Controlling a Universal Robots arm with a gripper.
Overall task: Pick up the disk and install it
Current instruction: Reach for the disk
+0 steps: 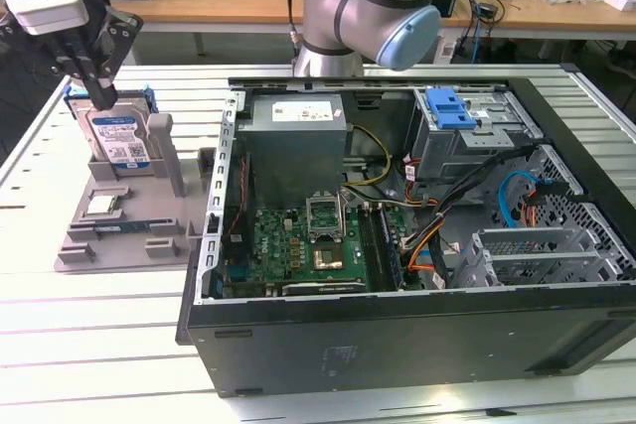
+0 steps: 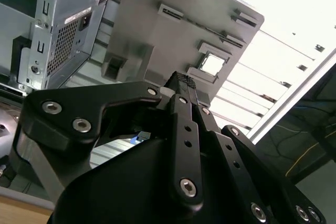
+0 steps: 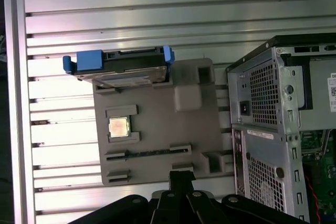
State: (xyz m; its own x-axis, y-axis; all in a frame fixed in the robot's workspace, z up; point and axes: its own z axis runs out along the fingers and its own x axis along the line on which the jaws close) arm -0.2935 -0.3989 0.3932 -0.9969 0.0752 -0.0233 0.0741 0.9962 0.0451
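Over the grey holder (image 1: 129,235), the end effector (image 1: 97,94) is seen closed and empty near the disk (image 1: 117,141); the approach step is judged in hand, and opening is required for a grasp.

The disk (image 1: 117,138) is a flat silver hard drive with a white and blue label, framed by a blue plastic bracket. It stands upright on one edge in a slot of the gray holder (image 1: 129,230), at the exterior view's upper left, with its label facing the camera.
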